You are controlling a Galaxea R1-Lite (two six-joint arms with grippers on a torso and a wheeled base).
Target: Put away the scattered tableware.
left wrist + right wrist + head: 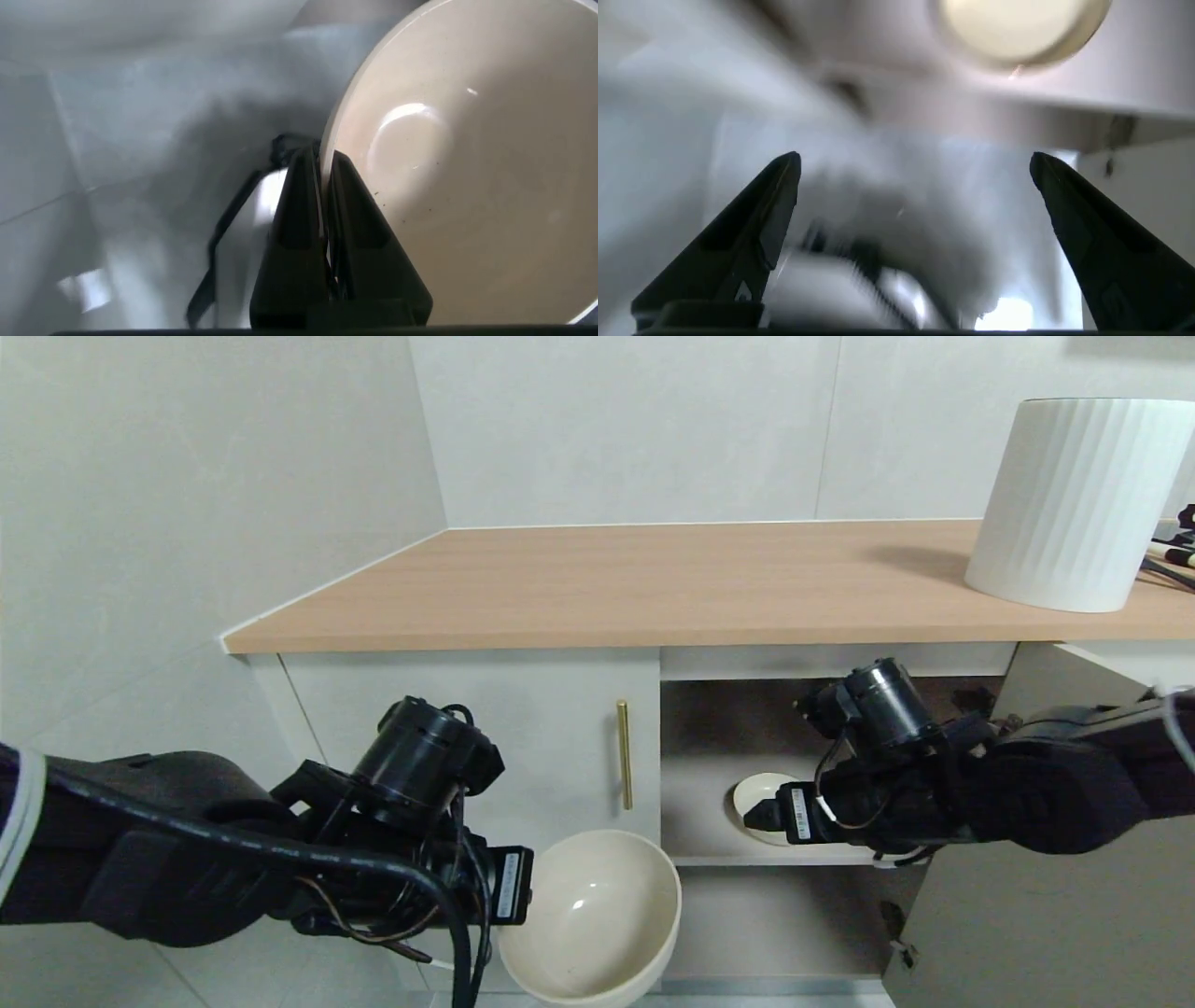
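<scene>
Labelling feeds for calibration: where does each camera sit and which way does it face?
Head view: robot's head, facing forward and down at the light wooden countertop and open white cabinet; both arms show.
Left wrist view: left wrist, facing along the left gripper, jaws shut on the rim of the large cream bowl.
Right wrist view: right wrist, facing past the right gripper, jaws open, toward the small cream dish on the cabinet shelf.
Shared: head and left wrist views show the bowl; head and right wrist, the dish.

Kitchen: wood countertop [653, 583], cabinet [467, 737].
</scene>
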